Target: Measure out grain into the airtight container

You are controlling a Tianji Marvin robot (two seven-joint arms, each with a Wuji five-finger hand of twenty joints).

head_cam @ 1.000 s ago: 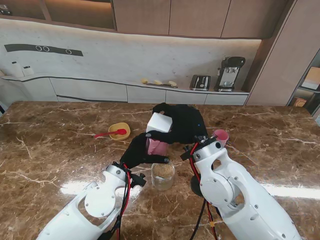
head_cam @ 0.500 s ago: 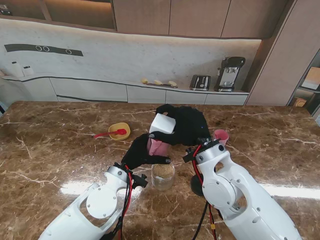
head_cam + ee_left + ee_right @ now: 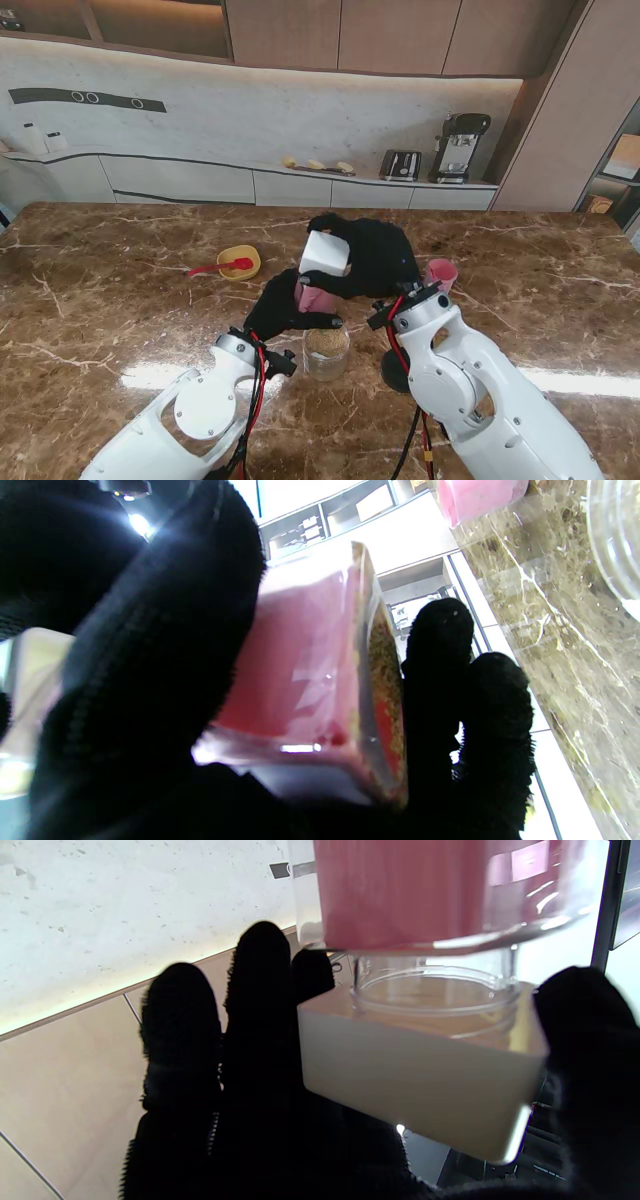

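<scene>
Left hand (image 3: 283,308), black-gloved, is closed around a pink, clear-walled grain box (image 3: 312,293), held raised over the table (image 3: 120,320) near its centre. In the left wrist view the fingers (image 3: 150,680) wrap the box (image 3: 310,670) and grain shows against one clear wall. Right hand (image 3: 372,255), also gloved, is clasped on the white square lid (image 3: 325,253) at the box's far upper end; the right wrist view shows the lid (image 3: 415,1075) pinched between fingers (image 3: 260,1005) and thumb, with a clear threaded neck seated in it. Whether the lid is fully tight, I cannot tell.

A clear jar (image 3: 326,350) stands on the table just nearer than the box, between the two forearms, partly filled with tan grain and uncovered. It is apart from both hands.

A pink cup (image 3: 441,272) stands right of the right hand, close beside it. A yellow bowl (image 3: 238,262) with a red spoon (image 3: 212,268) resting across it sits well to the left on the far half of the table. A dark round object lies on the table beside the right forearm, mostly hidden.
</scene>
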